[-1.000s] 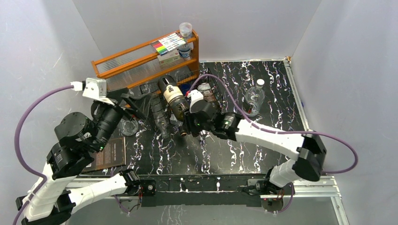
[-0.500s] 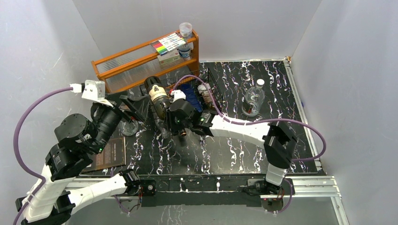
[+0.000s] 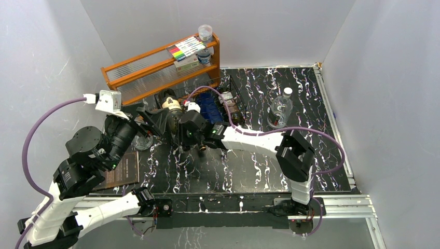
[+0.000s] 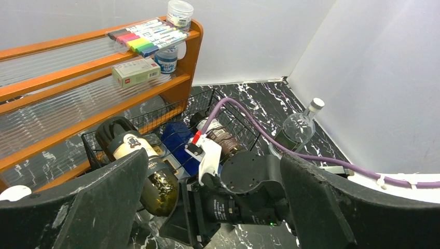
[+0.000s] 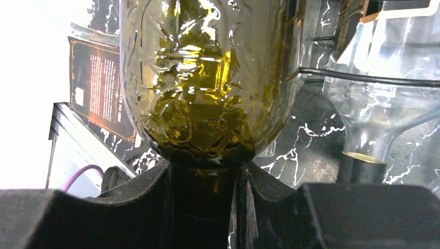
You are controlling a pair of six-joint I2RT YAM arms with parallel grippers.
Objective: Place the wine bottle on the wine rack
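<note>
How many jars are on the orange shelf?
2: a clear jar on the top tier's right end, a blue-labelled jar on the tier below. Others may be hidden.

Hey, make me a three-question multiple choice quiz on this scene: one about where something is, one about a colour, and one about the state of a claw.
1. Where is the clear round bottle with the white cap?
A) standing on the table, apart from the wine rack
B) lying in the wine rack
C) hanging on the wall

2. What colour is the wooden shelf behind the rack?
A) blue
B) white
C) orange

3. The right claw is:
A) open and empty
B) shut on the wine bottle by its neck
C) out of every view

Answers:
1 A, it stands alone on the marbled top.
2 C, its rails and side panel are orange.
3 B, the right wrist view shows it clamped round the neck.
</note>
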